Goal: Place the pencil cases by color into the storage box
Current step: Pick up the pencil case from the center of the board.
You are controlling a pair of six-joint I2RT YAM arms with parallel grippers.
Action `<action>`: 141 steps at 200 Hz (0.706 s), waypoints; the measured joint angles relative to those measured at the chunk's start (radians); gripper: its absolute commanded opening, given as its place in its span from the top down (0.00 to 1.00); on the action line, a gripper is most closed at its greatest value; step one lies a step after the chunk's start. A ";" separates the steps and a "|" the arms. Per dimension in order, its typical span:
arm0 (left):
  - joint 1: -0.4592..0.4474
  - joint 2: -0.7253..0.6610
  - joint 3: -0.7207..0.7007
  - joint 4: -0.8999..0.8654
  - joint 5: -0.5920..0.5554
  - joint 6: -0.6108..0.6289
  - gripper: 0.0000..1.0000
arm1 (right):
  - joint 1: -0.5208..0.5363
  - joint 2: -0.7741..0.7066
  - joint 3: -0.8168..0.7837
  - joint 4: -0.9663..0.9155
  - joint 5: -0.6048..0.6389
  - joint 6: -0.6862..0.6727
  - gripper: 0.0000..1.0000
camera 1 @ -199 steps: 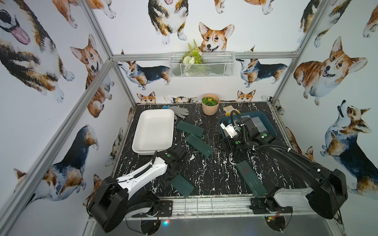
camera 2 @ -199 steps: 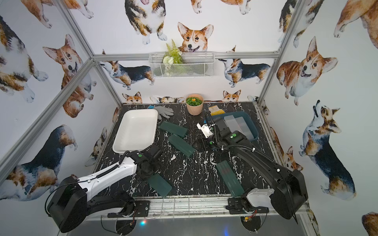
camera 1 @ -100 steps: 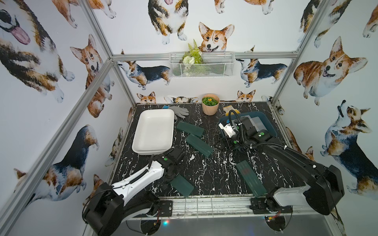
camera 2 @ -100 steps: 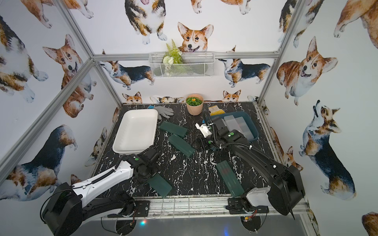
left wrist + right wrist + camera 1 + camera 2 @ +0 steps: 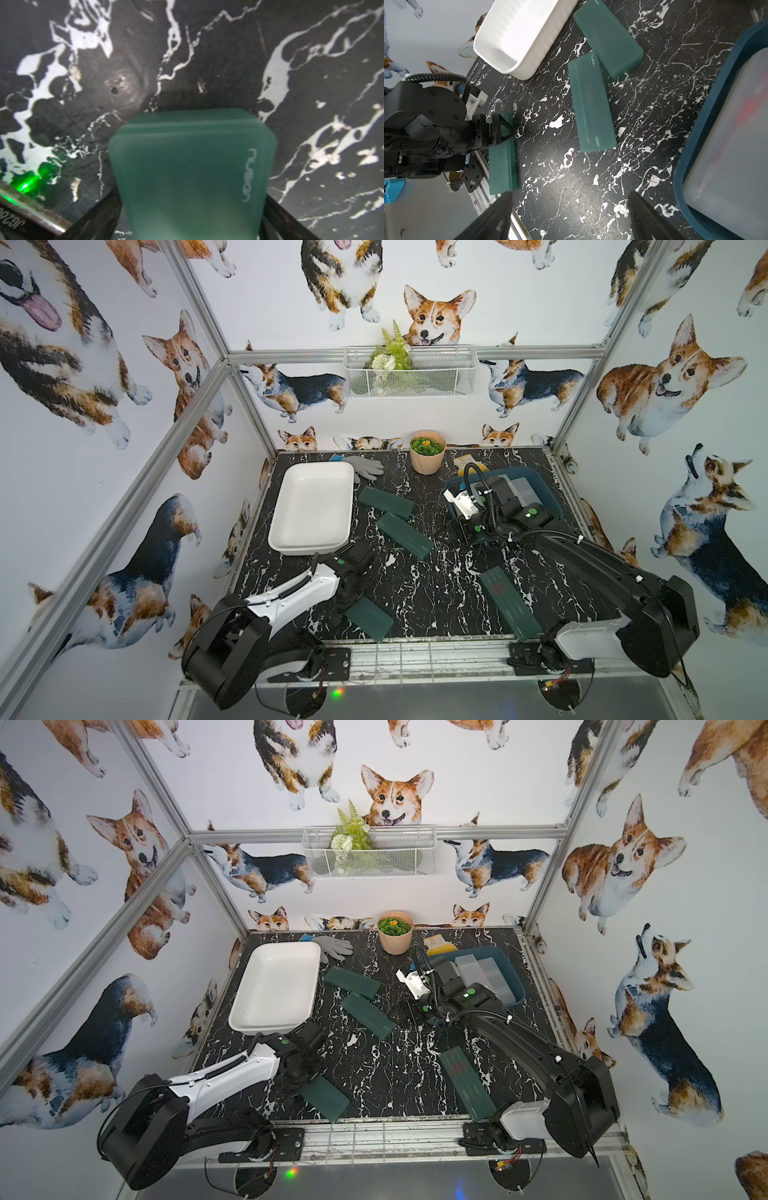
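The white tub point(image 5: 311, 506) is empty, and none of the four green cases has been sorted yet. In front of its near right corner, towards the robot, one green case point(image 5: 371, 619) lies flat on the desk point(image 5: 415, 585). Within the last second the left pincer point(image 5: 352, 600) has been lowered over that case's end and narrowed from its widest. In the left wrist view the case is seen between the jaws with a finger close on each side, but whether it is truly clamped cannot be told. From this a pick for the white tub is judged to be under way, with the lift not yet made. Just right of the white tub two more green cases point(image 5: 386, 502) point(image 5: 405, 531) are laid side by side. Further right, the right pincer point(image 5: 569, 195) is held wide apart and empty above bare desk, much as a second ago. A fourth green case point(image 5: 509, 605) is left well right of the white tub, near the front edge. Farthest right the teal tub point(image 5: 516, 982) is found, with the clear cases point(image 5: 478, 969) already inside it.
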 measured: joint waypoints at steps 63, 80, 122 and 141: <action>0.002 0.043 0.101 -0.002 -0.009 0.038 0.35 | 0.000 -0.037 -0.019 -0.007 0.023 -0.005 0.13; 0.002 0.045 0.142 -0.021 -0.013 0.058 0.36 | 0.000 -0.048 -0.026 -0.010 0.027 -0.008 0.13; 0.001 0.071 0.322 -0.086 -0.026 0.133 0.37 | -0.009 -0.082 -0.040 -0.010 0.051 -0.014 0.13; -0.006 0.110 0.433 -0.122 -0.030 0.184 0.37 | -0.036 -0.101 -0.049 -0.008 0.051 -0.011 0.13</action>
